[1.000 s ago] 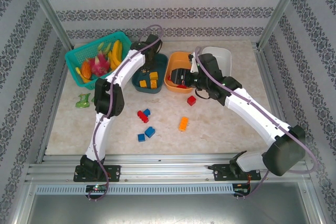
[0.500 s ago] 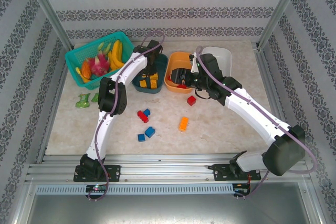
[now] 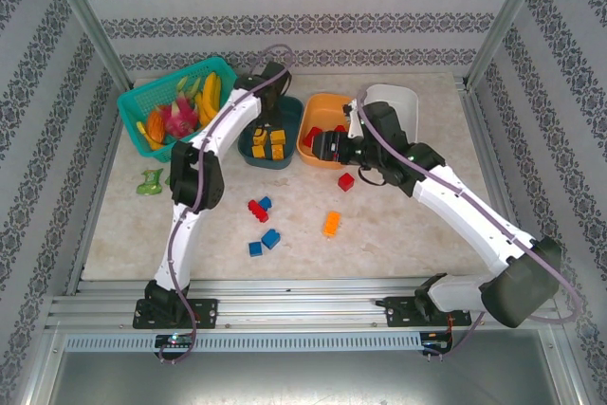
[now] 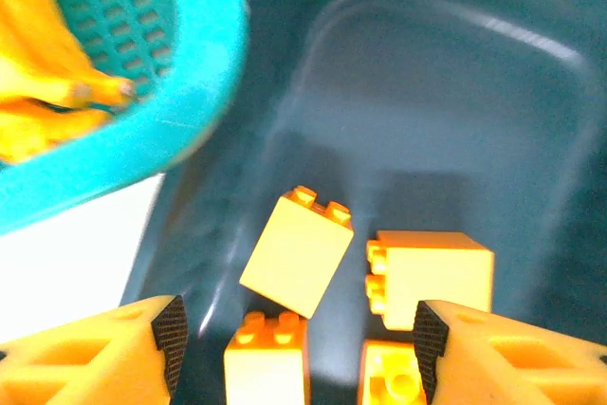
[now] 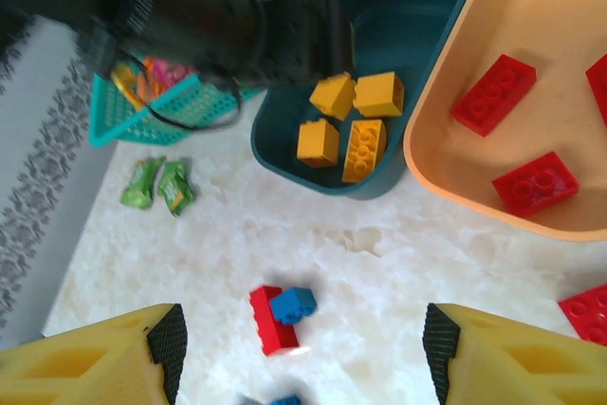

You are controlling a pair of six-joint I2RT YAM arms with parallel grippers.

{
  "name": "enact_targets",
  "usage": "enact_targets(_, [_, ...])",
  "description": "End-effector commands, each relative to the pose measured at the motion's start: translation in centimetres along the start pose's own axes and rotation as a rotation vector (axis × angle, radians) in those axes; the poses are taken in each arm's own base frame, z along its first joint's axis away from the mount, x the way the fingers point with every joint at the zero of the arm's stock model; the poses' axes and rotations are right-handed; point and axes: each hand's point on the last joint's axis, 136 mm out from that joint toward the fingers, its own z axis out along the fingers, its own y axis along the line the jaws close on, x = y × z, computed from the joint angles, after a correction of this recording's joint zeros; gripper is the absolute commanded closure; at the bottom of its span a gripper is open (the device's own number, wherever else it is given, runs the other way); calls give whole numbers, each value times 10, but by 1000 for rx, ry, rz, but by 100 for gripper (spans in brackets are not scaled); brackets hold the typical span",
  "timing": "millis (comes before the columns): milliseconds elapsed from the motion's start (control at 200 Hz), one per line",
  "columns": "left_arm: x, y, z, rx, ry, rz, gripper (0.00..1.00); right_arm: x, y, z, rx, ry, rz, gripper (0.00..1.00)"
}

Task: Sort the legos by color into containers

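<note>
Three tubs are lined up at the far side of the table [image 3: 408,234] in the overhead view: a dark teal tub [image 3: 268,164], an orange tub [image 3: 322,106] and a white tub [image 3: 398,101]. Yellow bricks [image 3: 268,144] are seen in the dark teal tub, beneath the end of the left arm [image 3: 223,125]. Red bricks [image 3: 311,136] are seen in the orange tub, over whose near edge the right arm [image 3: 455,201] is extended. Nearer the arm bases, a single red brick [image 3: 346,181], an orange brick [image 3: 331,224], a red-and-blue cluster [image 3: 258,208] and two blue bricks [image 3: 271,238] are scattered loose on the table. A teal mesh basket [image 3: 137,111] of toy fruit is placed left of the tubs.

In the left wrist view, the left gripper [image 4: 296,353] is held above the dark teal tub, its jaws spread apart and nothing clamped between them. Four yellow bricks are seen on the tub floor below; one is tilted, and the rest lie flat close by.

In the right wrist view, the right gripper [image 5: 299,353] is likewise released, its fingers wide apart above bare table and nothing grasped. The four yellow bricks are seen grouped in the dark teal tub. Two red bricks lie in full view in the orange tub. The red-and-blue cluster lies on the table nearer the fingers. Green wrapped pieces [image 5: 156,185] lie just beside the basket.
</note>
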Motion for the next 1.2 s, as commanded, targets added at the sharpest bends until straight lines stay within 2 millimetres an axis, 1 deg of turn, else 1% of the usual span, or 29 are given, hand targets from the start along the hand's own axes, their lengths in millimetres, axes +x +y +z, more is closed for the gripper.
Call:
enact_targets(0, [-18,12,-89,72,-101,-64,31,35,2,-1,31,79,-109,31])
enact_targets(115, [-6,27,-129,124,-121,-100,30,70,13,7,26,158,-194,31])
enact_targets(175, [7,39,-145,145,-122,-120,28,90,21,13,13,209,-249,31])
enact_targets(235, [25,51,-160,166,-114,-127,26,114,27,19,3,282,-302,30])
enact_targets(240, [29,51,-158,166,-103,-125,25,116,27,20,3,290,-307,30])
enact_targets(290, [46,61,-170,196,-95,-128,25,136,32,26,1,358,-353,29])
enact_targets(370, [83,76,-179,240,-55,-138,23,169,38,38,-4,461,-417,21])
enact_targets(410, [101,83,-182,260,-37,-139,22,183,41,44,-7,515,-433,20])
enact_targets(465, [128,98,-185,260,-10,-148,21,200,44,53,-6,578,-454,19])
enact_targets(510, [149,111,-186,250,15,-156,20,209,45,60,1,610,-468,18])
enact_targets(590, [182,129,-195,276,36,-184,19,224,44,75,23,672,-480,16])
enact_targets(595, [184,130,-195,278,37,-186,19,224,44,76,24,675,-482,14])
enact_targets(605, [188,132,-196,282,40,-189,19,226,44,78,28,681,-483,6])
enact_targets(620, [194,134,-197,290,44,-198,19,227,44,80,31,688,-485,3])
enact_targets(709, [221,146,-206,353,37,-238,17,236,44,95,53,727,-497,2])
enact_targets(754, [229,150,-212,393,18,-253,15,240,41,101,70,744,-499,3])
enact_targets(814, [236,152,-221,439,1,-263,14,245,39,109,84,763,-499,5])
enact_targets(889, [241,153,-234,498,-26,-269,13,250,36,117,104,783,-503,9])
enact_targets(954, [243,154,-241,521,-29,-267,13,251,31,121,131,790,-511,14])
enact_targets(1059, [245,155,-246,527,-25,-257,13,255,26,127,148,805,-521,20])
enact_targets(1194, [241,155,-248,529,-39,-257,13,258,22,133,161,816,-526,21])
